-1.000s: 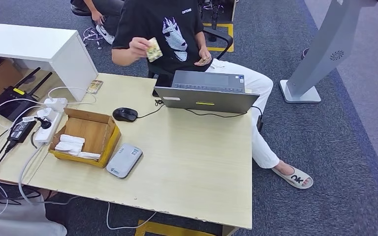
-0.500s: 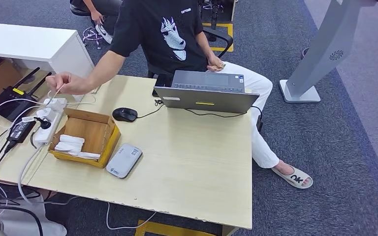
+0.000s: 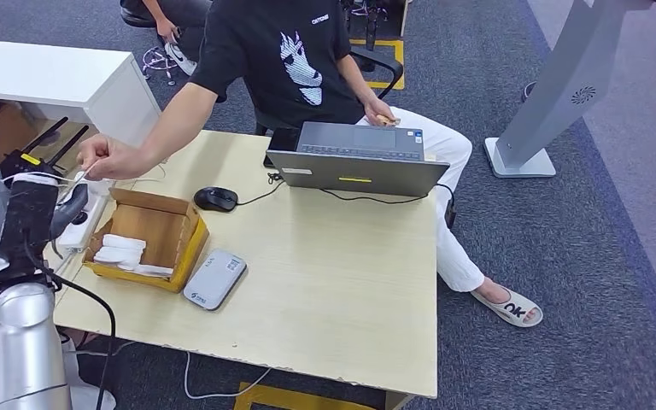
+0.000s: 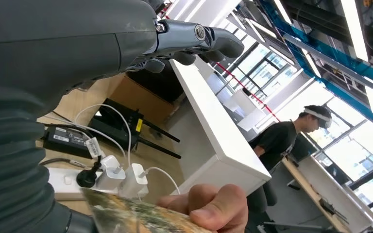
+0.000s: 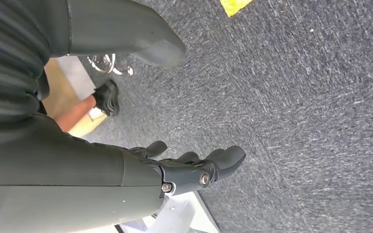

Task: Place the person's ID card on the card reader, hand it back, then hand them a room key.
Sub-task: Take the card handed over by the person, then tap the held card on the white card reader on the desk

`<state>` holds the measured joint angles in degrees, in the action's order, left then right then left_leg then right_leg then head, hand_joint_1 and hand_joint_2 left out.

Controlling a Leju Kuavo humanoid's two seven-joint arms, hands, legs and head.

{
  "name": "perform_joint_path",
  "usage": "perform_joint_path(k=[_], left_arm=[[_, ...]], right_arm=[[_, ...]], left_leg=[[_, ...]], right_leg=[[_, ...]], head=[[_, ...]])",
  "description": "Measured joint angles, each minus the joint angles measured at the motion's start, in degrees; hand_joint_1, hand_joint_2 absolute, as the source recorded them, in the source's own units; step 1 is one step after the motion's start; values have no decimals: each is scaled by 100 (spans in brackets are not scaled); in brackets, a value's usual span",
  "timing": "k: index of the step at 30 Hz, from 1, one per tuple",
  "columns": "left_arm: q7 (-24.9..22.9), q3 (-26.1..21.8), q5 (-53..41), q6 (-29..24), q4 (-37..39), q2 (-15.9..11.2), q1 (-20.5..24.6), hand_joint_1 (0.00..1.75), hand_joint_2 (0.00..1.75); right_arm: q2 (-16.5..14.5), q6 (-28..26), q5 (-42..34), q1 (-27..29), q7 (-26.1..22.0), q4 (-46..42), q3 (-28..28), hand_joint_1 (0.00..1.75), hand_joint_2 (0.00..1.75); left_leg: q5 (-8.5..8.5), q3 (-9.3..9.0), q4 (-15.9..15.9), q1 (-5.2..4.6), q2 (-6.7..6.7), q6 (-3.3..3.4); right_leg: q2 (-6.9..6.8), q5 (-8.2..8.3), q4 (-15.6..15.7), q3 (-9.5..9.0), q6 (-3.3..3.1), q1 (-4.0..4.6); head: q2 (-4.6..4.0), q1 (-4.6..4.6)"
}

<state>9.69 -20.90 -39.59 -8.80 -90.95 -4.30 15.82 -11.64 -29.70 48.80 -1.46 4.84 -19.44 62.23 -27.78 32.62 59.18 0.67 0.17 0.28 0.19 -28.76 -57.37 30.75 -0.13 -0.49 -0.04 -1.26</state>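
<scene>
The ID card (image 4: 136, 218) is held out in the person's hand (image 3: 107, 158), just beside the raised left hand (image 3: 21, 209), whose fingers are spread and empty. The right hand (image 5: 194, 167) is seen over carpet, fingers apart, nothing held. The card reader (image 3: 214, 278) lies on the desk (image 3: 342, 273) beside the box (image 3: 149, 237).

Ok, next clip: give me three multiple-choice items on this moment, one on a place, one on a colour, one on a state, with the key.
1. Where does the card reader lie?
A. on the laptop
B. on the table beside the cardboard box
C. on the floor

2. What colour is the mouse?
A. black
B. white
C. red

3. What is the left hand doing?
A. gripping the mouse
B. pressing the reader
C. raised, holding nothing

Key: B, it sits on the table next to the box; A, it looks black; C, its fingers are apart near the person's hand with the card.
</scene>
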Motion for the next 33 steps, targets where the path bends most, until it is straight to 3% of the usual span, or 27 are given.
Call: perform_joint_path(k=[2, 13, 22, 33], left_arm=[[-130, 271, -244, -20, 113, -63, 128, 175, 175], [-836, 1718, -1485, -48, 574, -473, 654, 175, 175], [-969, 2182, -1691, -12, 654, -724, 680, 175, 175], [-1139, 2805, -1354, 1109, 623, -1043, 661, 175, 175]], right_arm=[[16, 41, 118, -6, 8, 15, 10, 0, 175], [164, 353, 953, -16, 34, 119, 19, 0, 175], [240, 499, 1366, -16, 54, 187, 51, 0, 175], [246, 565, 1515, -16, 52, 208, 231, 0, 175]], left_leg=[[0, 1, 0, 0, 0, 0], [0, 7, 1, 0, 5, 0], [0, 10, 0, 0, 4, 0], [1, 10, 1, -1, 5, 1]], right_leg=[[1, 2, 0, 1, 2, 0], [6, 7, -1, 6, 0, 0], [6, 6, -1, 8, 0, 0], [6, 7, -2, 8, 1, 0]], head=[[0, 1], [0, 1], [-1, -1], [0, 0]])
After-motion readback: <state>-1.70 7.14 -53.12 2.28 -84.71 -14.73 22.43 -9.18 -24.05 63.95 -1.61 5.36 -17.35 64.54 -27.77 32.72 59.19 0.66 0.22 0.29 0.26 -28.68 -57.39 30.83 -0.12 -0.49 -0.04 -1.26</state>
